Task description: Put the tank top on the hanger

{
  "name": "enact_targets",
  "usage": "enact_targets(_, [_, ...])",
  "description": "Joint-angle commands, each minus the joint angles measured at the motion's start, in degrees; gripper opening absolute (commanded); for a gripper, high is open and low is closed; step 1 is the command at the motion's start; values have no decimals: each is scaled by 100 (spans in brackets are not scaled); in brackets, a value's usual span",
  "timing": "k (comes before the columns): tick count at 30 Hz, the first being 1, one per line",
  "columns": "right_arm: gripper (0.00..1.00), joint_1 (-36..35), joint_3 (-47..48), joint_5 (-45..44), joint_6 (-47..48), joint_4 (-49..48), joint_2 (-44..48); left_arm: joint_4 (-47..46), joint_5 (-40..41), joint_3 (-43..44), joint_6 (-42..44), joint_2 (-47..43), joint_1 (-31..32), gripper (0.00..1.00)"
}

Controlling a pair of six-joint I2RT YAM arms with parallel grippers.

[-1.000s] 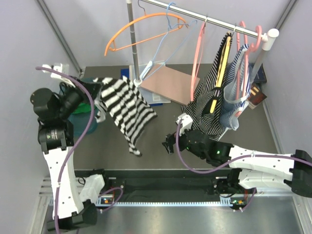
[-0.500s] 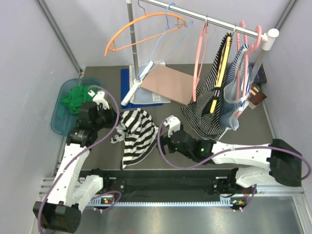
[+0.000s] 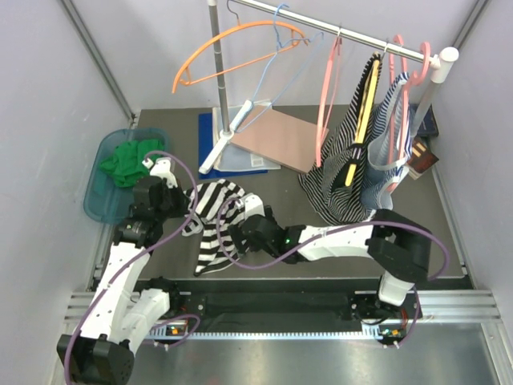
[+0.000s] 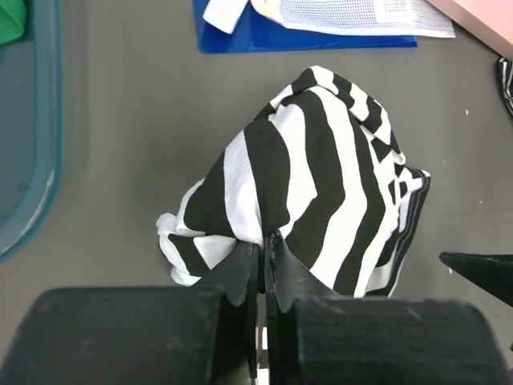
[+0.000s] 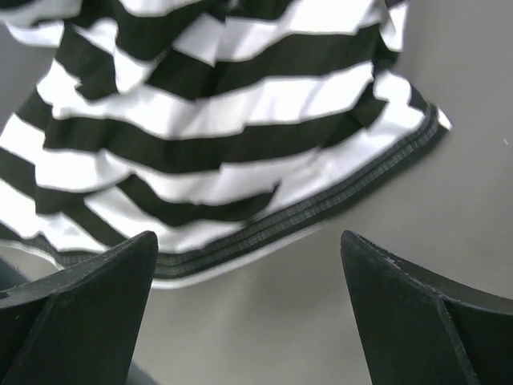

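Observation:
The tank top (image 3: 215, 227), with wide black-and-white stripes, lies bunched on the grey table at centre left. My left gripper (image 3: 191, 210) is shut on a fold at its left edge; in the left wrist view the closed fingers (image 4: 264, 242) pinch the cloth (image 4: 321, 176). My right gripper (image 3: 234, 233) is open at the top's right edge. In the right wrist view its fingers (image 5: 247, 241) stand wide apart just before the hem (image 5: 224, 136), holding nothing. The salmon-pink hanger (image 3: 325, 104) hangs empty on the rail.
The rail (image 3: 337, 32) also carries an orange hanger (image 3: 232, 48), a light-blue wire hanger (image 3: 276, 72) and dark striped garments (image 3: 357, 160). A teal tray (image 3: 100, 188) holds green cloth. A blue mat (image 4: 304, 36) and a pink board (image 3: 276, 138) lie behind the top.
My left arm has brought the tank top down from the air at the left onto the table. My right arm has swung left, up to the top's right edge.

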State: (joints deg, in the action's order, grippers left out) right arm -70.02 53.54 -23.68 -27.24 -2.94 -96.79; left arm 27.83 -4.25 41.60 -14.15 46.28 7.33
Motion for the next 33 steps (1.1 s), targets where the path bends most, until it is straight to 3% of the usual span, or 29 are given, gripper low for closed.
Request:
enact_targets(1, [96, -38, 552, -207, 8, -427, -461, -234, 161, -12, 193, -102, 14, 0])
enact_targets(4, [95, 119, 754, -76, 0, -462, -778, -243, 65, -38, 194, -119, 14, 0])
enact_targets(9, [62, 620, 693, 1180, 166, -1234, -1017, -559, -750, 66, 238, 205, 14, 0])
enact_targets(10, [53, 682, 719, 1330, 228, -1279, -1052, -603, -1057, 137, 220, 328, 14, 0])
enact_targets(11, [20, 778, 754, 1444, 263, -1227, -1069, -595, -1139, 242, 246, 581, 14, 0])
enact_targets(13, [0, 823, 904, 1358, 421, -1069, -991, -569, -834, 628, 421, 889, 14, 0])
enact_targets(17, [0, 893, 992, 613, 685, -429, -517, -612, -375, 1733, 816, 1180, 14, 0])
enact_targets(21, [0, 885, 800, -179, 835, 82, 107, -743, -445, 2510, 976, 1339, 145, 0])
enact_targets(25, [0, 824, 281, -681, 493, 600, 818, -859, -629, 2318, 1003, 1226, 742, 0])
enact_targets(29, [0, 578, -386, -1155, -191, 1391, 1460, -455, -700, 1328, 678, 1015, 1585, 0])
enact_targets(32, [0, 366, -642, -1296, -570, 1927, 1812, -218, -884, 641, 239, 646, 1736, 59])
enact_targets(33, [0, 340, -678, -1297, -650, 2051, 1909, -174, -832, 517, 142, 515, 1736, 74])
